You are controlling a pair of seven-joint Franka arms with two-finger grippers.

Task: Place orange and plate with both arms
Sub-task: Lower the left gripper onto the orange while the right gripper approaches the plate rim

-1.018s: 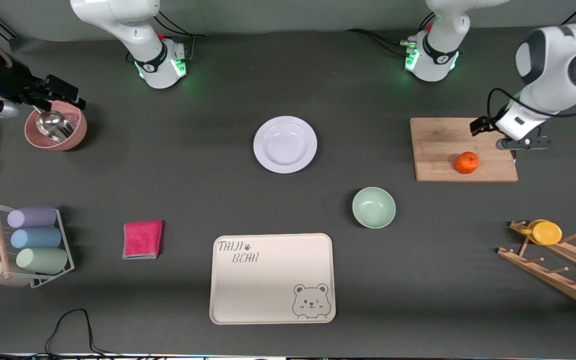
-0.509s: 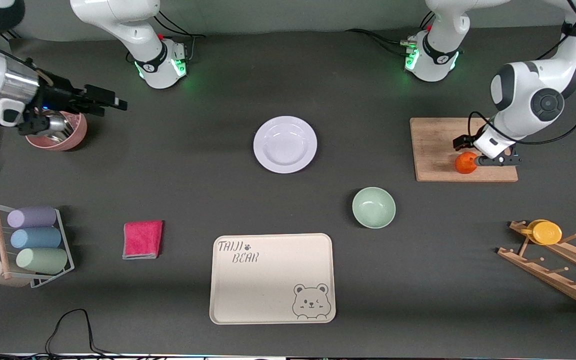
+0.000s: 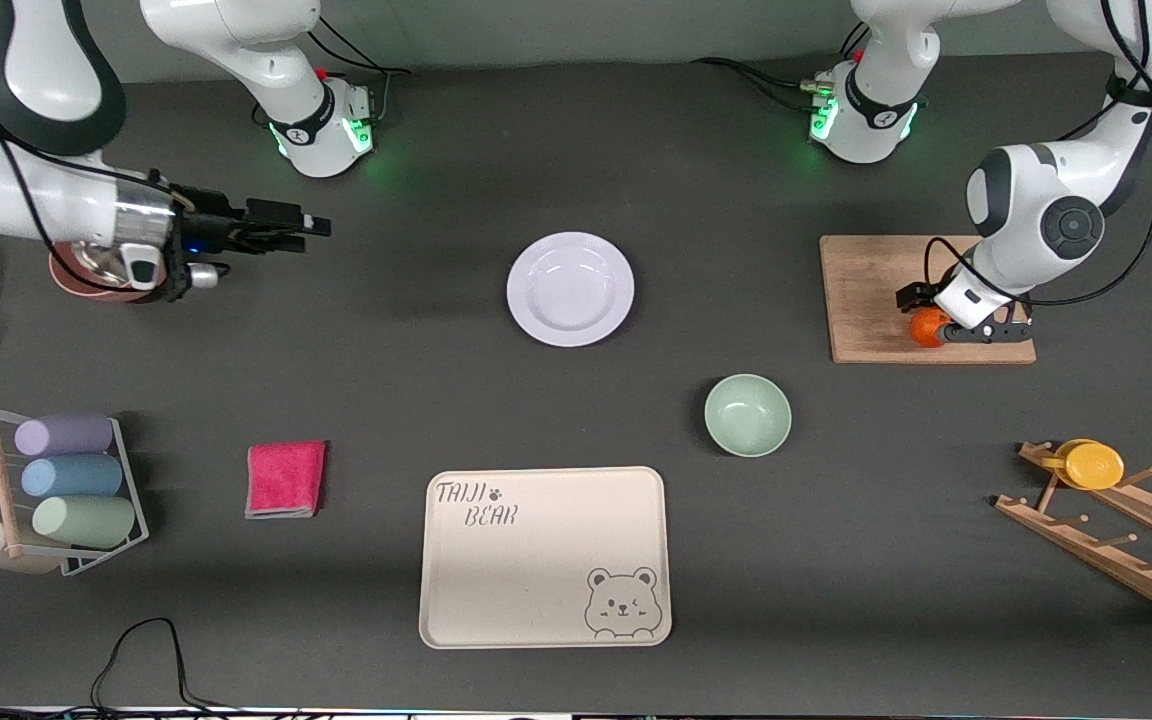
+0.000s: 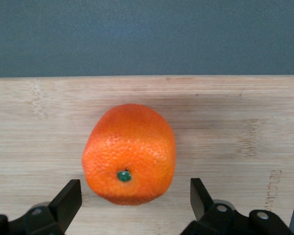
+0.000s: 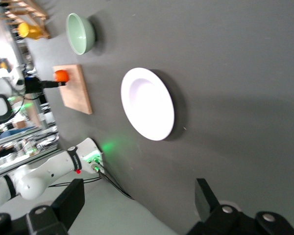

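The orange (image 3: pixel 926 327) lies on a wooden cutting board (image 3: pixel 866 290) at the left arm's end of the table. My left gripper (image 3: pixel 932 318) is open and low over it. In the left wrist view the orange (image 4: pixel 130 154) sits just ahead of the open gripper (image 4: pixel 135 193), one fingertip (image 4: pixel 68 198) at each side, apart from the fruit. The white plate (image 3: pixel 570 289) lies flat at mid-table. My right gripper (image 3: pixel 311 225) is open and empty, above the table between a pink bowl and the plate. The right wrist view shows the plate (image 5: pixel 147 104) and the orange (image 5: pixel 61 76) far off.
A pale-green bowl (image 3: pixel 747 415) sits nearer the camera than the plate. The beige bear tray (image 3: pixel 544 560) lies at the front middle, a pink cloth (image 3: pixel 285 479) beside it. A pink bowl (image 3: pixel 86 278) is under the right arm. A cup rack (image 3: pixel 66 490) and a wooden peg rack (image 3: pixel 1106 530) stand at the ends.
My left gripper has come down from above the board to low over the orange, fingers open. My right arm has swung from the table's end toward the plate.
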